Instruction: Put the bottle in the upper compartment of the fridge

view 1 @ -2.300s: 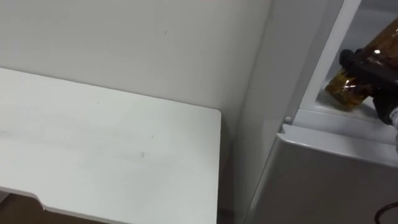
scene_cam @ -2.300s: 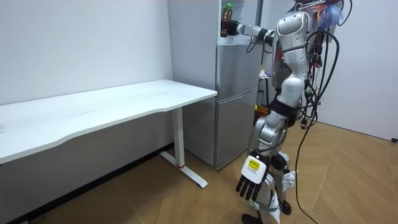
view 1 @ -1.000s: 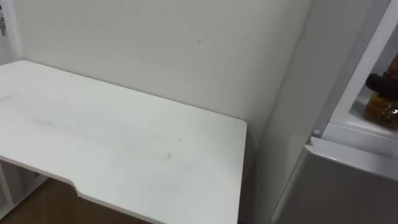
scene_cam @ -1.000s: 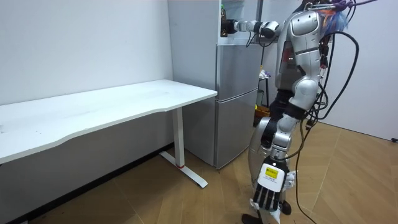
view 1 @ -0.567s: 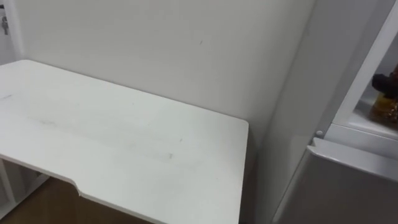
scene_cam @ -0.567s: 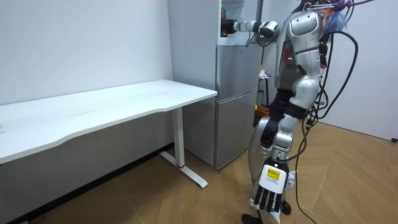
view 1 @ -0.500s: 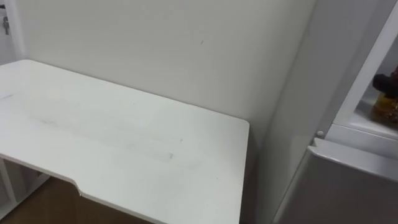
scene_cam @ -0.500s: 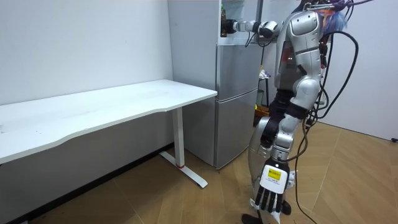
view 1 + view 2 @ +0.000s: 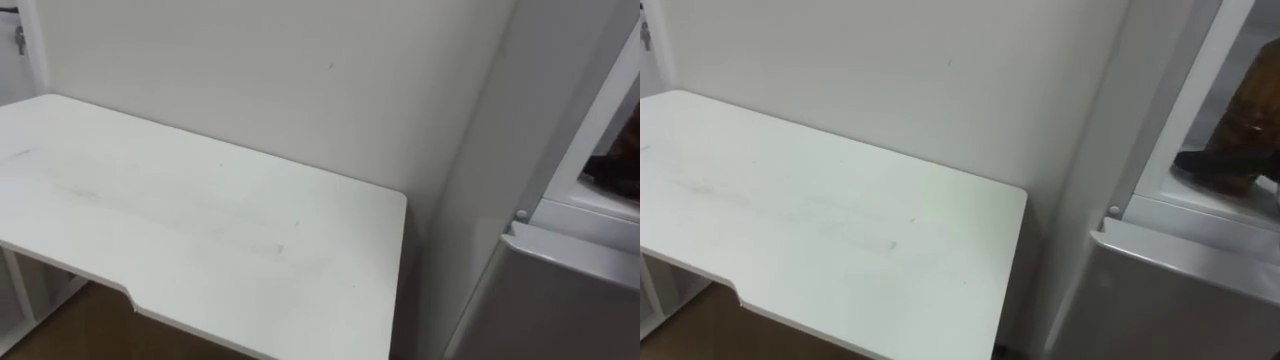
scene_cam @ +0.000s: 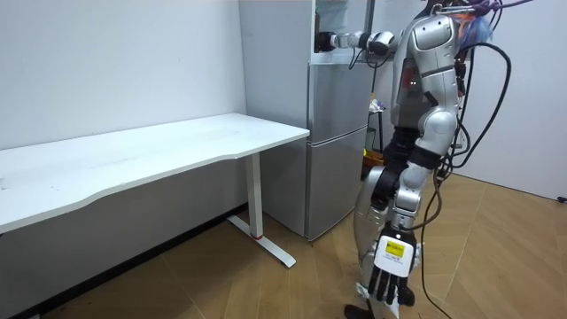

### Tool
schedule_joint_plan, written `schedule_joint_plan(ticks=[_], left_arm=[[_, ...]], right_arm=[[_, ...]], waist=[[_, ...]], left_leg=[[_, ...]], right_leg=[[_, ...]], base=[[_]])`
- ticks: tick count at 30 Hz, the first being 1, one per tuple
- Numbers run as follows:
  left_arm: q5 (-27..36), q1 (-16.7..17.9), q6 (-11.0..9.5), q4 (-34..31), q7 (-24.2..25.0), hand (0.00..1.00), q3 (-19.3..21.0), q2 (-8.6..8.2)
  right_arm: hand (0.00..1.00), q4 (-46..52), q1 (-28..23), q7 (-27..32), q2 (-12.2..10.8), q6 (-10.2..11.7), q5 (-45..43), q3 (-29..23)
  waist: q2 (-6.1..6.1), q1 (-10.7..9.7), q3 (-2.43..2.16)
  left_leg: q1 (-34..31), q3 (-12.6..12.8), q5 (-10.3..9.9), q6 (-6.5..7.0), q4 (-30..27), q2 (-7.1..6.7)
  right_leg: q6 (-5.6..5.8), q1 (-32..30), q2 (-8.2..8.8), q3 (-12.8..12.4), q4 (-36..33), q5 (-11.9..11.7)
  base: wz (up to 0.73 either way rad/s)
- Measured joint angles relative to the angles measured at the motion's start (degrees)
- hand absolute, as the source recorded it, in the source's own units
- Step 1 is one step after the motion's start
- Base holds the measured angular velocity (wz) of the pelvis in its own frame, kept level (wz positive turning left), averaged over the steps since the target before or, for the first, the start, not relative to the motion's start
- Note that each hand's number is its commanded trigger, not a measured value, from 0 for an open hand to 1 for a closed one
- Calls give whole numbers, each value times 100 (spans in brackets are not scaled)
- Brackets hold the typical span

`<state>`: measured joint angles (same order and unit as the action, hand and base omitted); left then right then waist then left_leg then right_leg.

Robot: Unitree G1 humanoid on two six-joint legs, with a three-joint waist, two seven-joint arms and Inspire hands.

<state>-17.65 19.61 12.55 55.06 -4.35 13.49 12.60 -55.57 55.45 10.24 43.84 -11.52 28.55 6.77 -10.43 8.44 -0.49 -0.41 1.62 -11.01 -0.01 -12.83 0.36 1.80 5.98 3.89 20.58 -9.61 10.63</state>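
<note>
An amber bottle stands upright on the open upper fridge compartment's floor, at the right eye view's right edge. My right hand lies across the bottle's lower part, its dark fingers stretched out toward the left and no longer wrapped round it. The same hand sits at the left eye view's right edge. In the room view I stand before the grey fridge, right arm held out level with the hand in the upper compartment. My left hand hangs by my leg, fingers straight.
A long white table stands against the wall, left of the fridge, with a narrow gap between them. The lower fridge door is closed. Wooden floor lies open in front of the table.
My right hand's fingers have loosened from their curl round the bottle, which stays on the shelf. The eye views have shifted a little. My left hand has swung slightly lower.
</note>
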Motion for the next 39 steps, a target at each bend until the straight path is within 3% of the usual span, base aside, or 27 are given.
schedule_joint_plan(ticks=[25, 30, 35, 39], left_arm=[[238, 0, -162, 12, -59, 0, -9, 2], [236, -9, -151, 9, -151, 0, -9, -26], [247, -59, -122, 11, -221, 0, -17, -48], [245, -123, -99, 9, -273, 0, -19, -55]], right_arm=[[0, -270, 1, -163, 4, 92, 384, 81], [0, -180, 0, -164, 1, 91, 497, -172], [0, 243, -26, -67, -25, 91, 606, -187], [0, 538, -106, 90, -27, 90, 908, -187]], waist=[[3, -42, 0], [87, -79, 29], [239, -197, -5], [252, -223, -20]], left_leg=[[27, -13, 0, 0, -2, -2], [55, 18, 0, 0, 12, 0], [60, 83, 2, 1, 14, 10], [104, 161, 2, 1, 37, 19]], right_leg=[[0, 52, 1, -3, 7, 0], [0, 59, 4, -4, 5, 0], [0, 53, 8, -32, 2, 0], [0, 52, 3, -146, -1, 0]], base=[[0], [-1], [-4], [-9]])
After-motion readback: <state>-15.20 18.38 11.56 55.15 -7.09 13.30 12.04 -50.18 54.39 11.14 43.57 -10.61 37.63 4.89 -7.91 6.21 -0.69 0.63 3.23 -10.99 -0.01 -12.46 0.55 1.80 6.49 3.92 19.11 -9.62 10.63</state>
